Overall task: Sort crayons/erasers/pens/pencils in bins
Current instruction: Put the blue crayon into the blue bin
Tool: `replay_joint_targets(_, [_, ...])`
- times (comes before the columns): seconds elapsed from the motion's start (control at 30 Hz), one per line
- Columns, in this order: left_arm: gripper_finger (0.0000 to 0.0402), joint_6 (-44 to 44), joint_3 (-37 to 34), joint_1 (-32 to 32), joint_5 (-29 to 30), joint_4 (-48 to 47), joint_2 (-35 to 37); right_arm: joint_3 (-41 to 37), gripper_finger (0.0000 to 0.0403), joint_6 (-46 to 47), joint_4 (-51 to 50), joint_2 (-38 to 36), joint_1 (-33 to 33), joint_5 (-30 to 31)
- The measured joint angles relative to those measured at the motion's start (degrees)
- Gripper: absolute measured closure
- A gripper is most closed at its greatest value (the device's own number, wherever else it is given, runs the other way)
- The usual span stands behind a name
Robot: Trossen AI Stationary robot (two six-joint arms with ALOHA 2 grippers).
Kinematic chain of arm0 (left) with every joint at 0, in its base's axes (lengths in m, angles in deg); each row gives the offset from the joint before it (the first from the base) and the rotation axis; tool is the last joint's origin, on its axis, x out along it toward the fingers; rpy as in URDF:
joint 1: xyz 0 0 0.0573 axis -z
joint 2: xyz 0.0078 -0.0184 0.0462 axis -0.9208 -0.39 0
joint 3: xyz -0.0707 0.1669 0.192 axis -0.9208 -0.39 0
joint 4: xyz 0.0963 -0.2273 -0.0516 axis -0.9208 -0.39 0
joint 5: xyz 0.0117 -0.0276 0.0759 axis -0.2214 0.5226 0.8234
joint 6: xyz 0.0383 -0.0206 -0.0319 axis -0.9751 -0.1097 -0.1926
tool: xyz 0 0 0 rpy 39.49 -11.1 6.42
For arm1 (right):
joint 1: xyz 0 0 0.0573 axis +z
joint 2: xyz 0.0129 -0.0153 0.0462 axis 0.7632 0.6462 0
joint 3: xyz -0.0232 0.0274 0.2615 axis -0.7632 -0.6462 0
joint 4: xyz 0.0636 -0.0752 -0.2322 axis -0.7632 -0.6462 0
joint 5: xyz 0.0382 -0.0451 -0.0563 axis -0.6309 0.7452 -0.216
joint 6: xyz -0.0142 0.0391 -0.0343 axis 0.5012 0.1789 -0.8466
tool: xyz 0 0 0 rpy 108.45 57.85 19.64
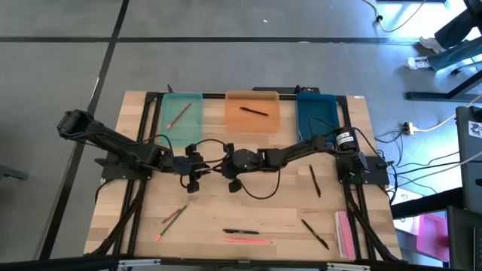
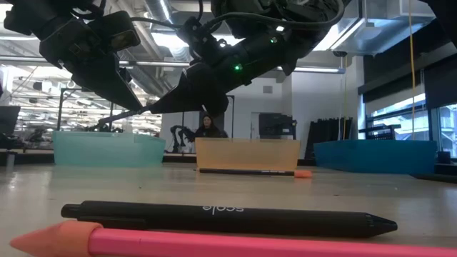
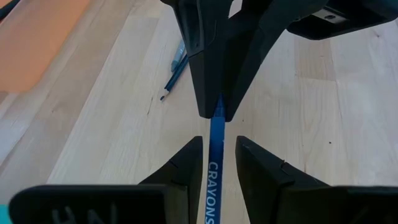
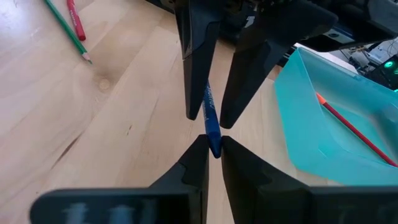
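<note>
Two pincers meet nose to nose over mid worktop (image 1: 263, 207), w/ one blue crayon (image 3: 216, 180) bridging them, i.e. a hand-over.

Left pincer (image 3: 219, 146): fingers slightly open, gap showing either side of the crayon, not touching it as far as I can tell. Right pincer (image 4: 213, 142): narrow, clamped on the crayon's end, so the right arm alone carries it, off the wood and pointing along the line between both arms.

Bins sit in a row at the far edge: teal bin (image 1: 192, 124) far left w/ a red pencil (image 1: 177, 117) in it, orange bin (image 1: 252, 126) mid w/ a black pen (image 1: 254, 111), blue bin (image 1: 316, 113) far right. Judging by that, the crayon prob. belongs in the blue one, on the right arm's side.

Doing this step well:
- Left arm should back straight out along the crayon's axis, fingers wide; any sideways drift could lever the stick out of the right's short end grip.
- Right arm should wait till the left is clear, then swing slowly; a long overhang means wobble.
- Lower the crayon into the bin before letting go, roughly parallel to the bin's long side, so it doesn't bounce over the rim.
- Watch the cables hanging betw. the wrists.

More pens and pencils lie loose nearer the front, e.g. a black pen (image 1: 241, 232) beside a pink pencil (image 1: 248, 241).
</note>
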Motion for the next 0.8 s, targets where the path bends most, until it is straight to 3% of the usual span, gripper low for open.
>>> replay_joint_targets(0.8, [0.0314,-0.48,0.0,0.0,1.27,-0.51,0.0,0.0,0.0359,-0.3,-0.04,-0.02,-0.26,0.17])
